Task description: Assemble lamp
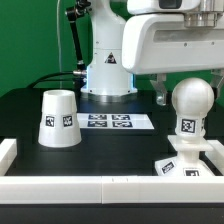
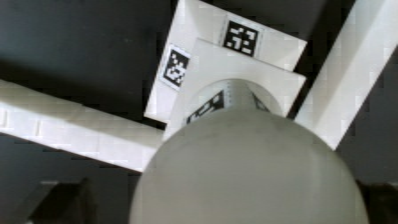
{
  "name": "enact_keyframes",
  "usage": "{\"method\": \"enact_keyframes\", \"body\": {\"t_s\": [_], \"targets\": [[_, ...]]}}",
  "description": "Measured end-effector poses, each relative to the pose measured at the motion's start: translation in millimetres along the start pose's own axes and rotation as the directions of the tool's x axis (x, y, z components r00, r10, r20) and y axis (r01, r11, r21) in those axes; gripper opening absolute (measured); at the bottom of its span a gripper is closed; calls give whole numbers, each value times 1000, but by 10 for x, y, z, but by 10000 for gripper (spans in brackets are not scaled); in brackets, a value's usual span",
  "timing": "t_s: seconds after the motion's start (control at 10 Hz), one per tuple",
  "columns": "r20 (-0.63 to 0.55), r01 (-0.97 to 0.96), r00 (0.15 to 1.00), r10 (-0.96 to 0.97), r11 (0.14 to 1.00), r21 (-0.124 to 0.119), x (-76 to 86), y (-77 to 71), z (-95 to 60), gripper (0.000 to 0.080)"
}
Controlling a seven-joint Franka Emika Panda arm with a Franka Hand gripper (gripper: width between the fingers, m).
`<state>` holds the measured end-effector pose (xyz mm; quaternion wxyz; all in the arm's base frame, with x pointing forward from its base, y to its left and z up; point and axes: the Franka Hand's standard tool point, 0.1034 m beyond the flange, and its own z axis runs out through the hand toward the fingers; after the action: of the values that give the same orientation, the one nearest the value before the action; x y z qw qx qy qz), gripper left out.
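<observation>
While the bulb (image 1: 190, 104) stands upright on the base (image 1: 186, 166) just behind the white front rail (image 1: 80, 187) at the exterior view's right, the gripper (image 1: 163, 93) hangs just beside its ball head, open, the shade (image 1: 58, 118) sits well apart at the left, and the marker board (image 1: 112, 122) lies beyond

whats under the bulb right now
The bulb stands upright on the stepped square base. How its foot sits in the base cannot be seen, and the white front rail hides the base's lower edge.
</observation>
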<state>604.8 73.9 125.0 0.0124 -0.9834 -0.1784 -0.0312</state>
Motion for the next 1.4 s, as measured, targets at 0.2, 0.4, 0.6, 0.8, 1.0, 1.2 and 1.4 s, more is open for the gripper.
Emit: {"method": "enact_keyframes", "body": {"t_s": [0.2,0.4,0.6,0.8,1.0,1.2,1.4], "targets": [[-7,0,1000,0,1000,-1,-34,-84,57,699],[-6,-6,1000,6,1000,-1,-42,-97,68,588],[-6,-28,1000,28,1000,0,-42,-99,69,577],[-6,-179,984,179,984,3,-41,-105,71,577],[-7,-416,909,416,909,3,-18,-177,50,577],[-3,-610,792,610,792,5,-8,-251,58,578],[-1,-725,689,725,689,5,-13,-277,80,578]]}}
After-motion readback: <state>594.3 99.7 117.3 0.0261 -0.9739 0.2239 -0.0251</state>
